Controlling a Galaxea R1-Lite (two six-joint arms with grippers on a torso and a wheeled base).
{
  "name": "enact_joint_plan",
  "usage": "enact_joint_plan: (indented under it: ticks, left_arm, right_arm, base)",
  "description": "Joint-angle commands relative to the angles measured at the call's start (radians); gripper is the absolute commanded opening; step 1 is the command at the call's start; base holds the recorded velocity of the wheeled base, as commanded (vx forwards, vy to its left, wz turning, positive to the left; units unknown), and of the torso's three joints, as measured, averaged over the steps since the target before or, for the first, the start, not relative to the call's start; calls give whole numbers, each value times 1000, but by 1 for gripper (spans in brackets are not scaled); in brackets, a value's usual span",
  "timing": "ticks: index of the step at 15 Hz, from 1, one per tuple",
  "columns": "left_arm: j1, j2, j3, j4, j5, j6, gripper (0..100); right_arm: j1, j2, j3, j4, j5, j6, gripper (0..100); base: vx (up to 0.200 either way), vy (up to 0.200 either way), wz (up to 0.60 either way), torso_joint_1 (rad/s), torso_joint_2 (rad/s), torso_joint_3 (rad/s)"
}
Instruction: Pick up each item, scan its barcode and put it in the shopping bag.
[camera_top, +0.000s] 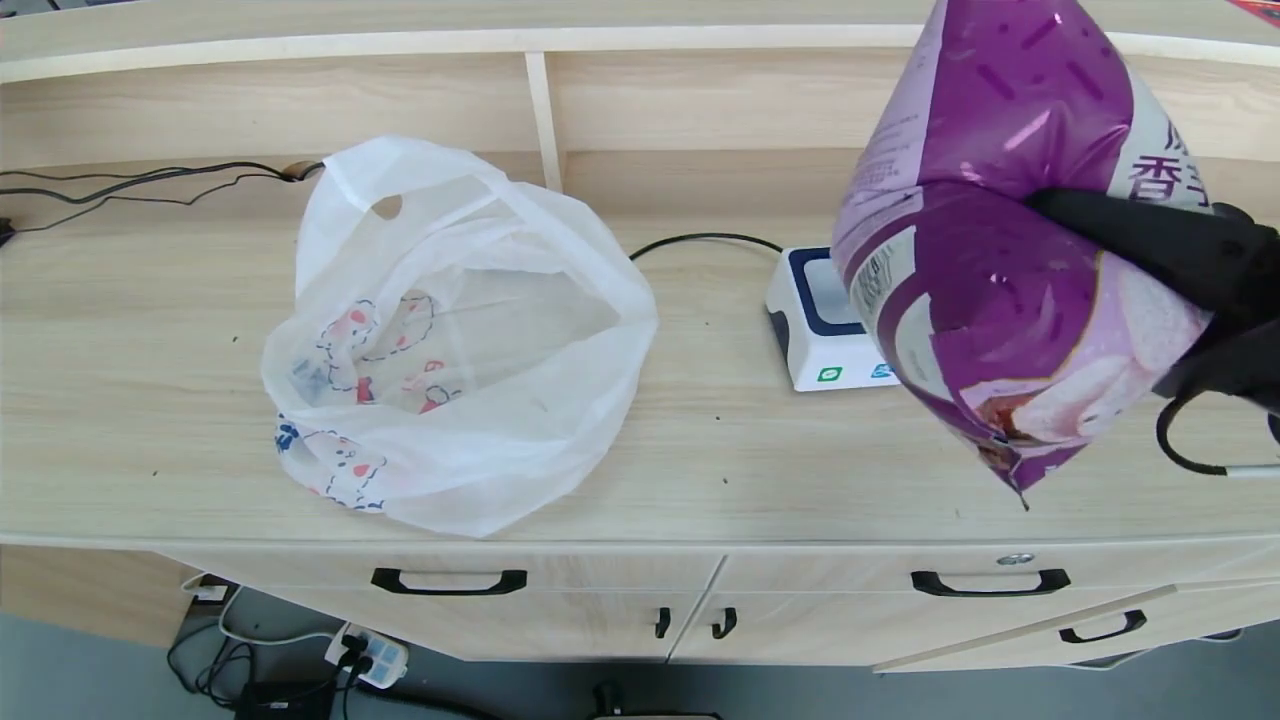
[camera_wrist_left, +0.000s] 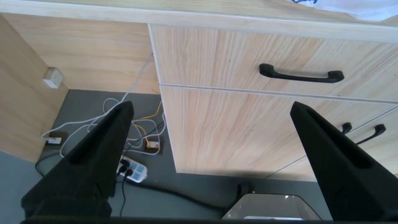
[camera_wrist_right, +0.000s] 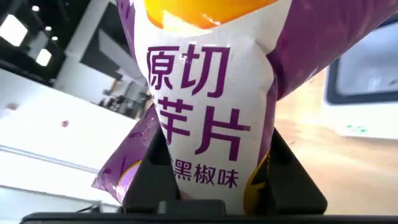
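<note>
Right gripper (camera_top: 1105, 290) first: its black fingers (camera_top: 1130, 240) were clamped across the middle of the purple snack bag (camera_top: 980, 200), and the foil was creased where they squeezed. In the right wrist view the two fingers (camera_wrist_right: 155, 171) pinched the snack bag (camera_wrist_right: 205, 93) from either side, with the gripper (camera_wrist_right: 214, 180) firmly gripping it. The bag hung in the air, tilted, one lower corner pointing down at the counter (camera_top: 150, 400) and its wide top rising towards the back shelf. Its white barcode panel (camera_top: 875, 275) sat on the side facing the scanner (camera_top: 815, 330). From the head camera the bag covered the scanner's right edge; whether the two touched could not be told.

Over to the left gripper (camera_wrist_left: 211, 106): fingers (camera_wrist_left: 93, 162) spread wide apart, nothing between them. It hung low in front of the drawer fronts, with a black drawer handle (camera_wrist_left: 301, 74) beyond it and a power strip (camera_wrist_left: 134, 171) on the floor below.

Out on the counter, the white shopping bag (camera_top: 480, 480) slumped open, well to the left of the scanner. Cartoon prints showed through its thin wall, though whether they belonged to the bag or to something inside could not be told. A black cable (camera_top: 700, 240) curved from the scanner towards the shopping bag.
</note>
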Motion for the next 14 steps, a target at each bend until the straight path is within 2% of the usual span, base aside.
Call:
enact_joint_plan:
  ticks: [1,2,3,4,6,9,11,14]
  left_arm:
    - [0,0,0,0,0,0,100]
    - [0,0,0,0,0,0,100]
    - [0,0,0,0,0,0,100]
    - [0,0,0,0,0,0,100]
    - [0,0,0,0,0,1,100]
    - [0,0,0,0,0,1,100]
    - [1,0,0,0,0,-5,100]
    - [0,0,0,-2,0,-8,100]
  right_arm:
    - [-125,29,-78,72,-16,-167,0]
    - [-125,29,-78,72,-16,-167,0]
    - [-149,31,-168,227,-74,-404,0]
    - [-136,48,-202,255,-128,-457,0]
    - [-129,149,-256,230,-323,-619,0]
    - [-124,266,-377,197,-321,-713,0]
    - [-99,292,-369,201,-307,-814,0]
    - [-73,289,-346,207,-261,-828,0]
  base:
    - [0,0,0,0,0,0]
    - [0,0,0,0,0,0]
    - [0,0,0,0,0,0]
    - [0,0,0,0,0,0]
    - [0,0,0,0,0,0]
    - [0,0,0,0,0,0]
    - [0,0,0,0,0,0]
    - [0,0,0,0,0,0]
